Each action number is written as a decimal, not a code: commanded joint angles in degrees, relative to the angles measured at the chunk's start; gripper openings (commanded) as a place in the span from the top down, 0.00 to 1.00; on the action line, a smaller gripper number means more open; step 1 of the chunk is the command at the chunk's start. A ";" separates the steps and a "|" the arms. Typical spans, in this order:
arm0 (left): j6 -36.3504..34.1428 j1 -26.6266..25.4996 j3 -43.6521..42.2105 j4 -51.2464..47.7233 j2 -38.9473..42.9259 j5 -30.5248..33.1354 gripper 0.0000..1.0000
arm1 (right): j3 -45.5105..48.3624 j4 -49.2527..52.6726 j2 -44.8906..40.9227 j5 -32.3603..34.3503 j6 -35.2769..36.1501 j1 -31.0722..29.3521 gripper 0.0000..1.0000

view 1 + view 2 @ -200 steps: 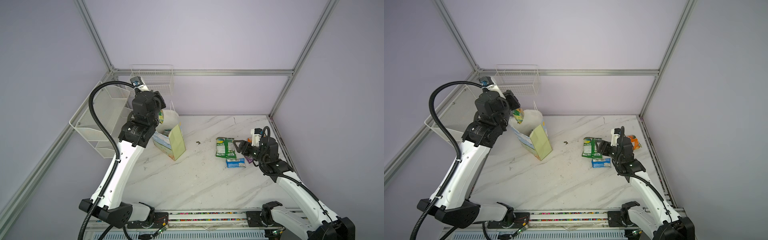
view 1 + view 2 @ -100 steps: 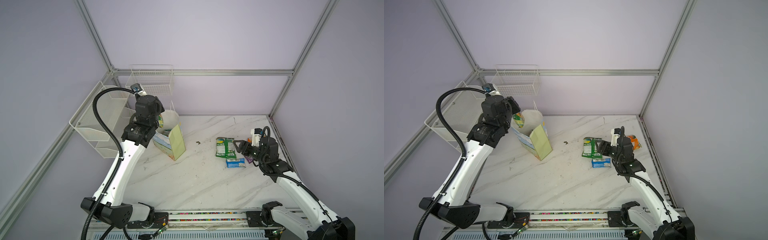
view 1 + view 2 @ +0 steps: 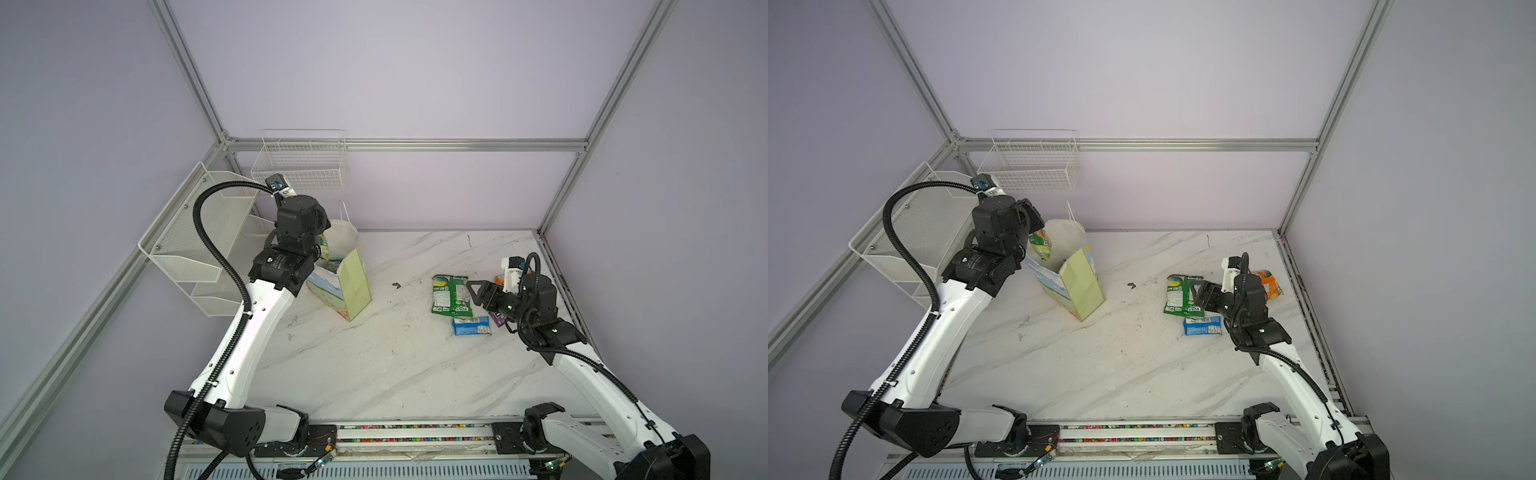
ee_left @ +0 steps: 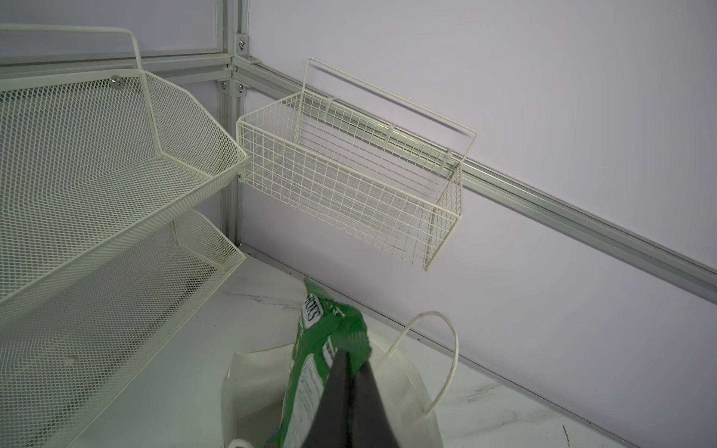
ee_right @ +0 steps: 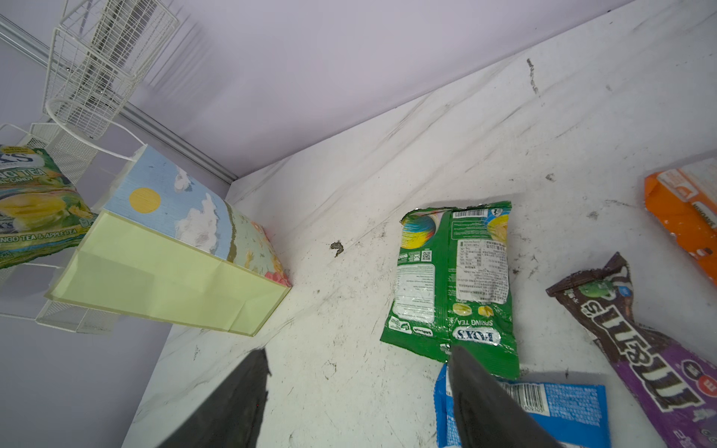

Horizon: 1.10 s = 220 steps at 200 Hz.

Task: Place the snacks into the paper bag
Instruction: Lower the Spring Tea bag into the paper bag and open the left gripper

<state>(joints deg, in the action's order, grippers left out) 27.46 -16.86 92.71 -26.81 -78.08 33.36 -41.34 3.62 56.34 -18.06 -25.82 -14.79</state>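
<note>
A crinkly green plastic snack packet [image 4: 322, 341] was held pinched in the closed left gripper [image 4: 351, 351] at the open mouth of the upright landscape-printed paper gift bag [image 3: 1084, 286], which stood at about ten o'clock on the white marbled tabletop [image 3: 1100, 365]. At three o'clock the right gripper [image 5: 357, 351] was seen wide open and empty, one finger poised at the edge of a second green packet [image 5: 450, 279] lying flat beside a small blue packet [image 5: 562, 403], a dark purple bar wrapper [image 5: 640, 360] and an orange packet [image 5: 683, 209]. The packets were judged light, soft and slippery — best pinched at a crimped end seam — and the thin bag easily tipped.
</note>
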 commanded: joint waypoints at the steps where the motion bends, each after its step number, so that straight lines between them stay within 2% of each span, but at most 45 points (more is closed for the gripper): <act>1: 0.71 0.51 -1.98 5.26 1.36 1.61 1.00 | 0.13 -0.78 -0.50 -0.72 0.64 0.20 0.25; 199: -0.32 0.78 -8.91 14.87 1.86 0.34 1.00 | 0.47 -0.82 -0.41 -0.92 0.99 0.20 0.25; 206: -0.46 0.78 -9.16 15.45 1.92 -0.14 0.82 | 0.48 -0.67 -0.51 -0.92 1.20 0.20 0.25; 216: -0.89 0.78 -9.57 16.52 2.15 -1.55 0.39 | 0.79 -0.89 -0.85 -0.75 1.30 0.20 0.25; 220: -1.00 0.78 -9.62 16.75 2.25 -2.13 0.25 | 0.95 -1.10 -0.90 -0.63 1.30 0.19 0.25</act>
<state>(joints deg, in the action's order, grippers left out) 27.24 -16.49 85.19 -16.56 -78.08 33.34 -41.34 3.62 56.31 -18.55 -25.19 -14.79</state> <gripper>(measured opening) 0.193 0.749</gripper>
